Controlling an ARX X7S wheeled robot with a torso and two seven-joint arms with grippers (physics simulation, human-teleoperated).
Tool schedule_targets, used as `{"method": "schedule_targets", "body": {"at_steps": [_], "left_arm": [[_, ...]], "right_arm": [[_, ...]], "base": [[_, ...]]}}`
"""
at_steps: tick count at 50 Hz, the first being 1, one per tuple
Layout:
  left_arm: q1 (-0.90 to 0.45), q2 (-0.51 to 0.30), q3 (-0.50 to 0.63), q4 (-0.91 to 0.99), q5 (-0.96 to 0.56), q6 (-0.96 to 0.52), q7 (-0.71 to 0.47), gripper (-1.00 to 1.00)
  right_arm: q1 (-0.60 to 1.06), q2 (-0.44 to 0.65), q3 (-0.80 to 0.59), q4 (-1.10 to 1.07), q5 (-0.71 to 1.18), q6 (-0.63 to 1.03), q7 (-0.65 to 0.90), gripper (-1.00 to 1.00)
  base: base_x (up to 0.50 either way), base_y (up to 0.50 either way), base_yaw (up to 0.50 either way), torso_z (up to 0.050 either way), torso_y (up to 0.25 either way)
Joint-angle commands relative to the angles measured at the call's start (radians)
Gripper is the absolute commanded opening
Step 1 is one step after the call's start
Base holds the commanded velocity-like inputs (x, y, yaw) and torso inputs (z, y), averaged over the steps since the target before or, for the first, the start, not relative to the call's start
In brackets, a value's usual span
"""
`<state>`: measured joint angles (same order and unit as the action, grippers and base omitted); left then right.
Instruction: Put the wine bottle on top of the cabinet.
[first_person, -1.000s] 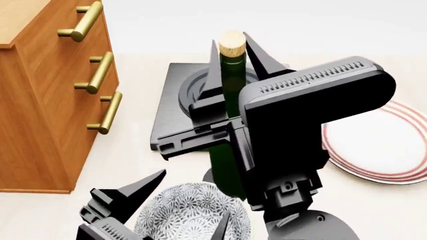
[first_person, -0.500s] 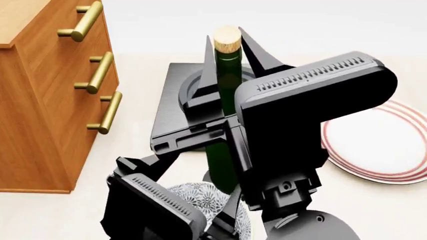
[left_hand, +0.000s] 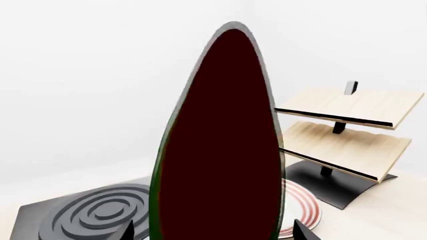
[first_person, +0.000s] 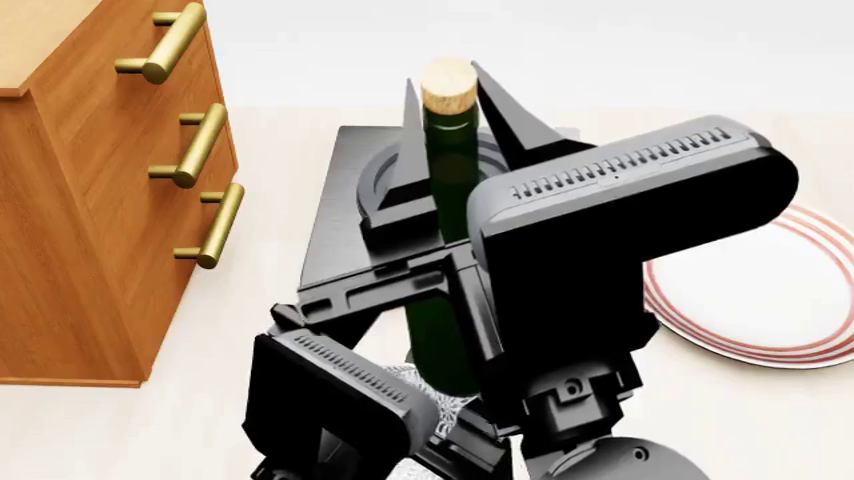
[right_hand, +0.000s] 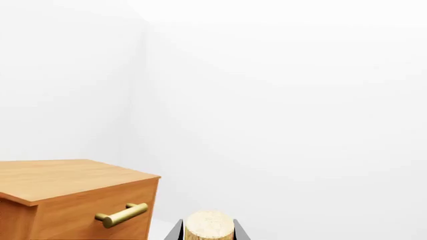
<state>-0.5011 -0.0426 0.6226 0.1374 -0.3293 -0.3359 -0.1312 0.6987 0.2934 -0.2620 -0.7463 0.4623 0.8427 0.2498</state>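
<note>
The wine bottle (first_person: 449, 170), dark green with a tan cork (right_hand: 209, 226), stands upright at the centre of the head view. My right gripper (first_person: 447, 75) is shut on its neck, a finger on each side just under the cork. In the left wrist view the bottle's body (left_hand: 220, 150) fills the middle, and my left gripper (left_hand: 215, 232) is open around it, with a small gap at each fingertip. The orange-brown cabinet (first_person: 94, 230) with brass handles stands to the left of the bottle. Its lighter top (right_hand: 60, 177) shows in the right wrist view.
A black burner plate (first_person: 340, 210) with raised rings lies behind the bottle. A white plate with red rings (first_person: 761, 300) sits to the right. A patterned bowl (first_person: 430, 398) is mostly hidden under my left arm. A pale wooden rack (left_hand: 347, 130) stands further off.
My left gripper has come up from the lower left and closed in around the bottle's lower body, covering the bowl. The bottle and right gripper have shifted slightly left.
</note>
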Motion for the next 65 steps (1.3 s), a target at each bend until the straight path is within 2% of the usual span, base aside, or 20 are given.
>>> {"method": "schedule_targets", "body": {"at_steps": [1, 12, 13, 30, 31, 48, 58, 65], "left_arm": [[-0.024, 0.013, 0.016, -0.056, -0.044, 0.031, -0.015, 1.0], [-0.031, -0.002, 0.046, -0.067, -0.063, 0.049, -0.032, 1.0], [-0.026, -0.005, 0.047, -0.063, -0.059, 0.059, -0.038, -1.0], [-0.031, -0.025, 0.068, -0.057, -0.074, 0.07, -0.063, -1.0], [-0.029, -0.026, 0.07, -0.056, -0.075, 0.071, -0.063, -1.0], [-0.038, -0.048, 0.087, -0.037, -0.082, 0.083, -0.088, -1.0], [-0.054, -0.083, 0.085, 0.039, -0.089, 0.053, -0.113, -1.0], [-0.066, -0.116, 0.04, 0.064, -0.108, 0.047, -0.135, -1.0]], "right_arm": [[0.003, 0.002, 0.006, -0.027, -0.013, 0.005, 0.002, -1.0], [0.016, 0.004, 0.003, -0.044, 0.001, 0.019, 0.01, -1.0], [0.016, 0.004, 0.002, -0.042, 0.0, 0.018, 0.01, -1.0], [0.013, 0.009, -0.005, -0.028, 0.0, 0.001, 0.017, -1.0], [0.012, 0.009, -0.006, -0.029, 0.0, 0.002, 0.018, 1.0], [-0.012, 0.006, 0.013, -0.051, 0.034, -0.001, 0.028, 1.0], [-0.086, 0.011, 0.111, -0.154, 0.118, 0.017, 0.06, 1.0], [-0.172, 0.029, 0.164, -0.224, 0.143, -0.005, 0.093, 1.0]], "base": [[0.0, 0.0, 0.0, 0.0, 0.0], [0.0, 0.0, 0.0, 0.0, 0.001], [0.0, 0.0, 0.0, 0.0, 0.0], [0.0, 0.0, 0.0, 0.0, 0.001], [0.0, 0.0, 0.0, 0.0, 0.0], [0.0, 0.0, 0.0, 0.001, 0.001], [0.0, 0.0, 0.0, 0.0, 0.001], [0.0, 0.0, 0.0, 0.0, 0.0]]}}
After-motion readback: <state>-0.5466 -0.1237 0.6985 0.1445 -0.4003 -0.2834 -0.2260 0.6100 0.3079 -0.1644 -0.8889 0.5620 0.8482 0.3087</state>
